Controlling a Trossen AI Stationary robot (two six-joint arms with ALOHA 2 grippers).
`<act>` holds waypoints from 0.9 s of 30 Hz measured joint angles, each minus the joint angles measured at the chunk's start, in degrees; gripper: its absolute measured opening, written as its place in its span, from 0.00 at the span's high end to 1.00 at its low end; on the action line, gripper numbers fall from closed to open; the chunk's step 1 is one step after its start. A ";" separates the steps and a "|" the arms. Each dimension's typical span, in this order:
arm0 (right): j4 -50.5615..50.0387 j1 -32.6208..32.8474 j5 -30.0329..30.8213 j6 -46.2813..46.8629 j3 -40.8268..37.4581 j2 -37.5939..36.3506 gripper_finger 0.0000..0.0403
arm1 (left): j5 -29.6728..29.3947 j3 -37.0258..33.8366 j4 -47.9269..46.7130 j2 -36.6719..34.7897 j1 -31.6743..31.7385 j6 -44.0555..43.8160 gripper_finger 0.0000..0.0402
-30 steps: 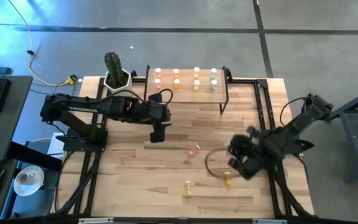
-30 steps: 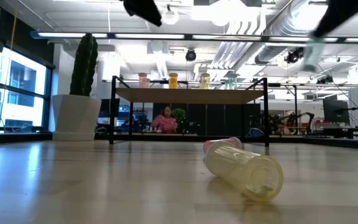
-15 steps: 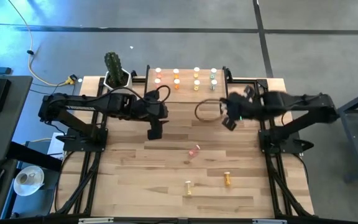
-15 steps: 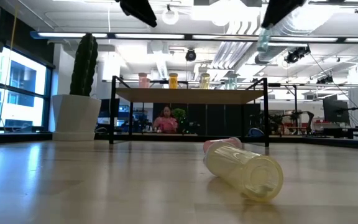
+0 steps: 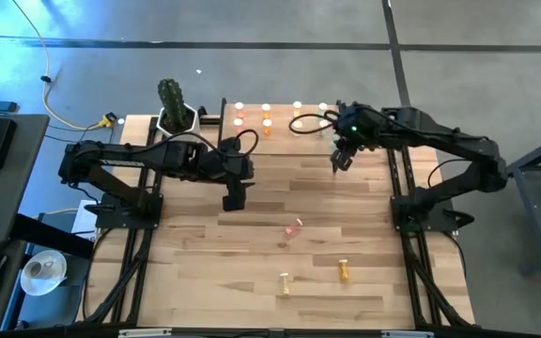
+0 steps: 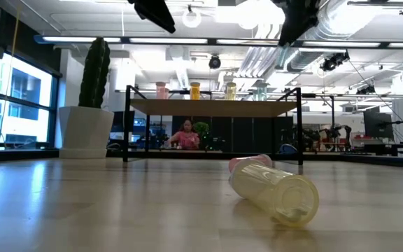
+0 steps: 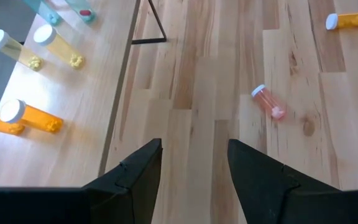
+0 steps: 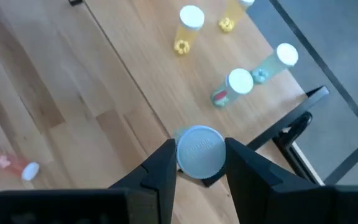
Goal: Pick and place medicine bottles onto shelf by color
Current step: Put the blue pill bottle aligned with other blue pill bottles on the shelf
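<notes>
Right hand (image 8: 201, 163) clamped on a white-capped medicine bottle (image 8: 200, 151), cap end up between the fingers; body colour can't be told from here, though the green bottles (image 8: 241, 84) stand closest to it on the shelf. High view puts this hand (image 5: 339, 158) just off the front right corner of the shelf (image 5: 285, 141), above the bench (image 5: 364, 282), not yet over the board. Step in hand, as I judge it: carrying a picked bottle to the shelf for placing. Next move calls for travel over the board to the matching colour group near that right end, keeping the bottle upright, lowering into a free spot without knocking the standing ones, then release. Already on the shelf: orange bottles (image 7: 23, 118), yellow bottles (image 7: 58, 43), the green ones toward the right end. Left hand (image 7: 194, 163) empty, fingers parted, hovering over the bench in front of the shelf's left half (image 5: 235, 199). Still lying on the bench well in front of the shelf: a pink bottle (image 5: 294, 226), an orange bottle (image 5: 344, 270), a yellow bottle (image 5: 285, 281). Cactus pot (image 5: 175, 115) just left of the shelf. No readable labels, brands or writing on any bottle.
</notes>
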 joint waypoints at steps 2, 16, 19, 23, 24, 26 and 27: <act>0.51 -0.91 -0.59 -1.42 0.00 1.35 0.73 | 0.00 0.00 0.00 0.00 0.00 0.02 0.57; 2.21 -5.59 -4.97 -6.20 -0.07 9.28 0.73 | 0.00 0.00 -0.45 0.00 0.00 -0.17 0.57; 2.69 -6.30 -7.61 -7.05 -0.07 10.46 0.73 | 0.00 0.00 -0.43 0.00 0.00 -0.59 0.57; 3.06 -6.69 -8.32 -7.28 -0.08 11.81 0.73 | 0.00 0.00 -0.44 0.02 0.00 -0.59 0.57; 3.07 -6.72 -8.09 -7.27 -0.09 11.99 0.73 | 0.00 0.00 -0.44 0.02 0.00 -0.58 0.57; 3.08 -6.81 -7.92 -7.28 -0.09 12.31 0.73 | 0.00 0.00 -0.44 0.02 0.00 -0.59 0.57; 3.10 -7.02 -7.92 -7.28 -0.09 12.57 0.73 | 0.00 0.00 -0.44 0.02 0.00 -0.59 0.57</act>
